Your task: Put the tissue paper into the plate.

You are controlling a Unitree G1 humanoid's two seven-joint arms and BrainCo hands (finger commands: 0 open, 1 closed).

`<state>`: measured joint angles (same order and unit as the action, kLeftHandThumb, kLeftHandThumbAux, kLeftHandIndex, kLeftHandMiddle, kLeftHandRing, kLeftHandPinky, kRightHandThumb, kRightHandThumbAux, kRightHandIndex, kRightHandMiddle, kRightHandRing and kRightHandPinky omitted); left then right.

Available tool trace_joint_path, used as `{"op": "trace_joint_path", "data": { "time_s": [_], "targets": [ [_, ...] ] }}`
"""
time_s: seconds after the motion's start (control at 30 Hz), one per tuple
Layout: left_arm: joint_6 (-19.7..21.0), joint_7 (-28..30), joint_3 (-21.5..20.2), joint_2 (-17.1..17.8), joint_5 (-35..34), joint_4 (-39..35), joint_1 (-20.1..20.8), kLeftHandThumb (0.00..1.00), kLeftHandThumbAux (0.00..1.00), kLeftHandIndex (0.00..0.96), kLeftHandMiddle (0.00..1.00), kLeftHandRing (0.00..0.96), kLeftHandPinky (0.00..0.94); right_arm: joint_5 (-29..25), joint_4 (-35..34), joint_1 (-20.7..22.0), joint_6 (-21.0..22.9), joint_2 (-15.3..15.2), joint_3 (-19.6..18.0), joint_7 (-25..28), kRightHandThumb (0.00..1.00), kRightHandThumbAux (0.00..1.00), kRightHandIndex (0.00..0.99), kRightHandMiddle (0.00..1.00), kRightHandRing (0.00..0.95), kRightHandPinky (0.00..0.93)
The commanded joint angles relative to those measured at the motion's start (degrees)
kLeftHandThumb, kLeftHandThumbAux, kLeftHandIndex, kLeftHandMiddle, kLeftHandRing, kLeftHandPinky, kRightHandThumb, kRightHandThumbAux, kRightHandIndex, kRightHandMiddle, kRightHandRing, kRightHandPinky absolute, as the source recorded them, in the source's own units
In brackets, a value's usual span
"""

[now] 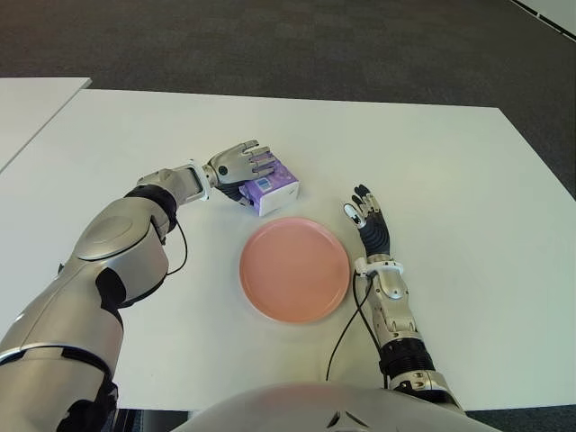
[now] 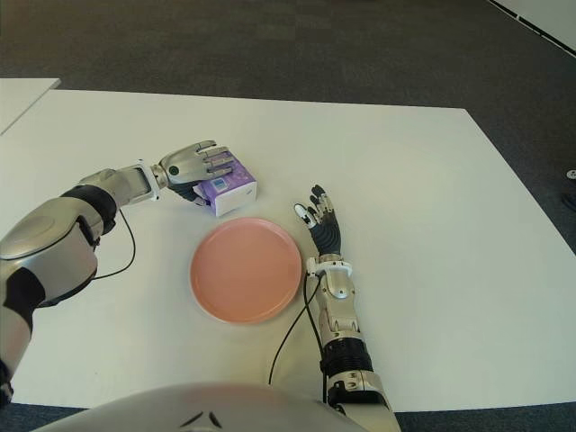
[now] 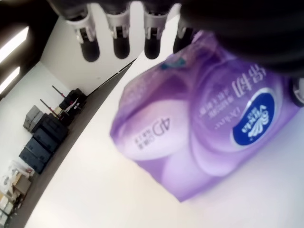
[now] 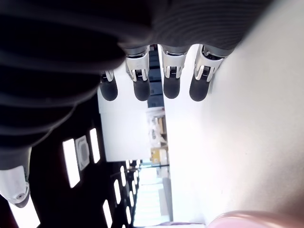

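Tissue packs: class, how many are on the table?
1: the purple tissue pack lies just beyond the pink plate, under the left hand. None seems hidden.

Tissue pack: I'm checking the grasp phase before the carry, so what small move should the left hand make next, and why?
Probably close the fingers to secure the grip. The left hand lies over the purple tissue pack, which still sits on the white table just beyond the empty pink plate; its fingertips show straight in the wrist view. The right hand shows beside the plate, on its right, open.

left hand (image 1: 241, 164) reaching forward, right hand (image 1: 367, 220) flat
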<state>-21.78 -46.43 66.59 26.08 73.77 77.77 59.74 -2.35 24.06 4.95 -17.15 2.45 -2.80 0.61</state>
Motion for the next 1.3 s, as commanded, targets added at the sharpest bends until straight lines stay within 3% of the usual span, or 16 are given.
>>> {"op": "trace_joint_path", "data": {
  "time_s": [0.03, 0.4, 1.3],
  "targets": [
    [-0.6, 3.9, 0.2, -1.9, -0.3, 0.9, -5.4, 0.491, 0.195, 0.000, 0.000, 0.000, 0.000, -0.3, 3.8, -5.2, 4.7, -0.2, -0.4, -0.1, 0.507, 0.523, 0.007, 0.001, 0.000, 0.021],
    [1.1, 8.6, -1.8, -3.6, -4.0, 2.0, -9.2, 0.517, 0.198, 0.000, 0.000, 0.000, 0.000, -0.4, 3.0, -6.3, 5.0, -0.9, -0.6, 0.5, 0.496, 0.524, 0.000, 0.000, 0.000, 0.021],
    [0.4, 9.8, -0.1, -2.3, -4.4, 1.9, -8.7, 0.516, 0.200, 0.000, 0.000, 0.000, 0.000, -0.4, 0.8, -7.7, 6.3, -1.1, -0.4, 1.0, 0.491, 0.547, 0.000, 0.000, 0.000, 0.024]
  ]
}}
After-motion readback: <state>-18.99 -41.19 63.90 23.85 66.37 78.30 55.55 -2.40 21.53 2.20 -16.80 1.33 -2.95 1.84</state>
